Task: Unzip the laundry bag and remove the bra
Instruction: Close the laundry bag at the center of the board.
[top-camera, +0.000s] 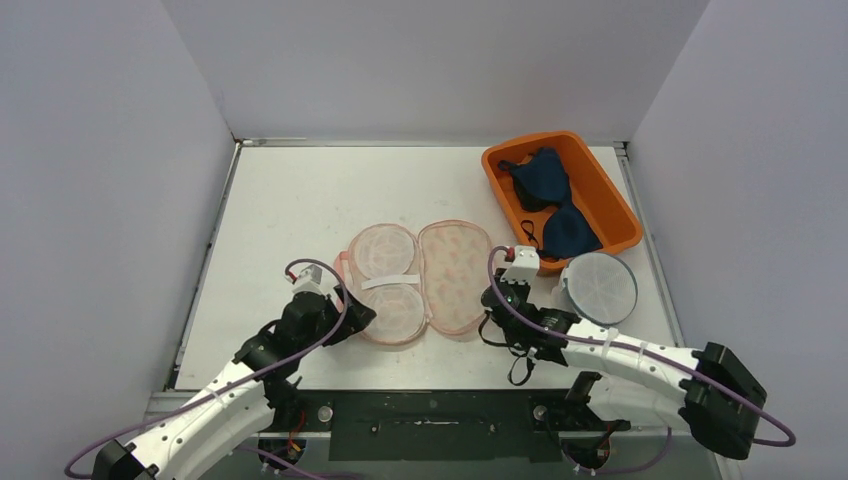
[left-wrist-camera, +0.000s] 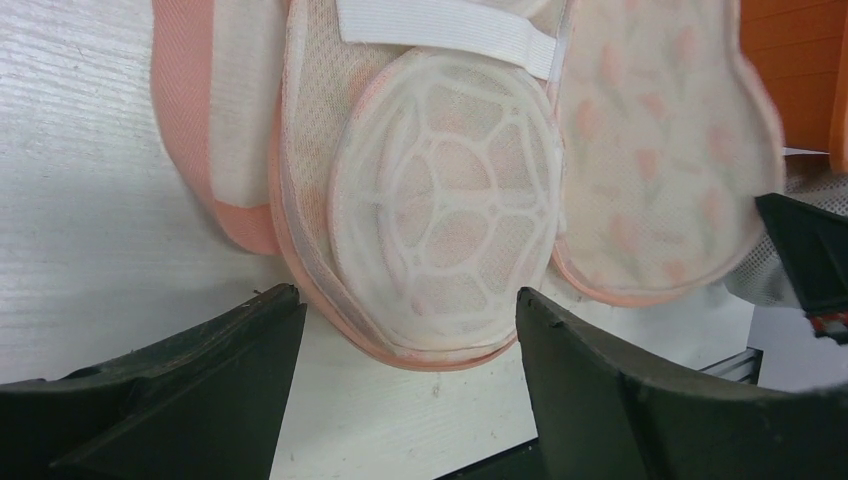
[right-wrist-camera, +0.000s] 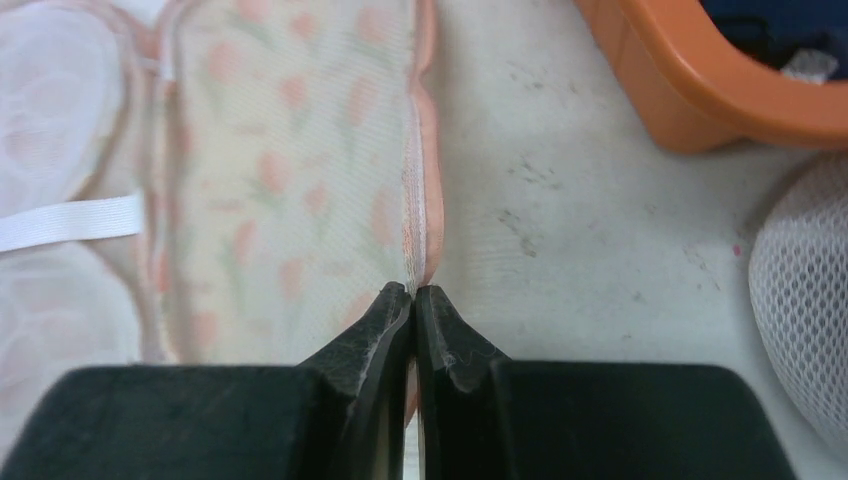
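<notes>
As it lies open, the laundry bag (top-camera: 455, 275) shows pink, seemingly floral mesh.

In the right wrist view, the laundry bag's (right-wrist-camera: 300, 180) pink rim vanishes behind the closed tips of the right end effector (right-wrist-camera: 413, 292); whether it is pinched or merely lies beneath cannot be told. The orange bin (right-wrist-camera: 700, 90) and white mesh disc (right-wrist-camera: 805, 320) are cut off by that frame's edges. The left wrist view crops the bag's far end. From above, the right fingers are too dark and small to separate.
</notes>
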